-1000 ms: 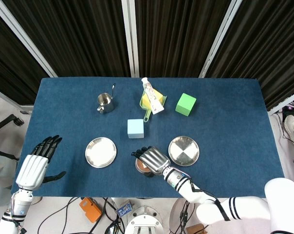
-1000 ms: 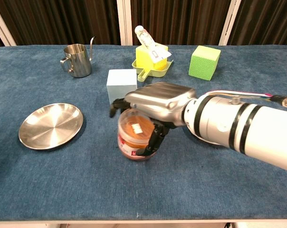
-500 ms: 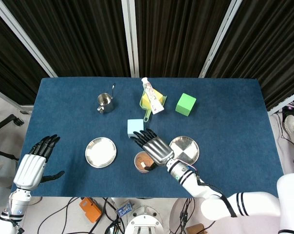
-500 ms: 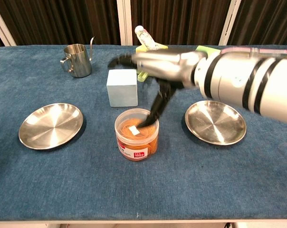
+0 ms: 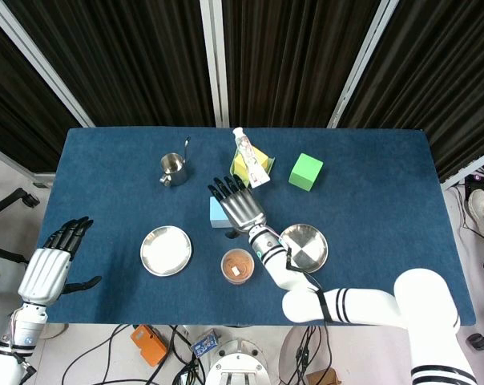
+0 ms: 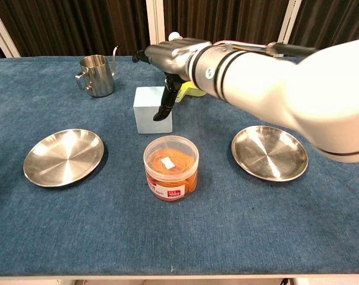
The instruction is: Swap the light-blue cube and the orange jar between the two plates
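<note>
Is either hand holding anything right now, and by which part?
Nothing is held. The right hand hovers open above the light-blue cube; the left hand is open at the table's edge.

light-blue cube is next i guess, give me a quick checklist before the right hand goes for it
1. Right hand holds nothing, fingers apart: ok.
2. Right hand is above the light-blue cube, one finger hanging in front of it: ok; contact: cannot tell.
3. Cube sits flat on the table, off both plates: ok.
4. Orange jar stands upright and released between the plates: ok.
5. Left plate and right plate are both bare: ok.
6. Left hand is parked over the table's front-left corner, away from the work: ok.
</note>
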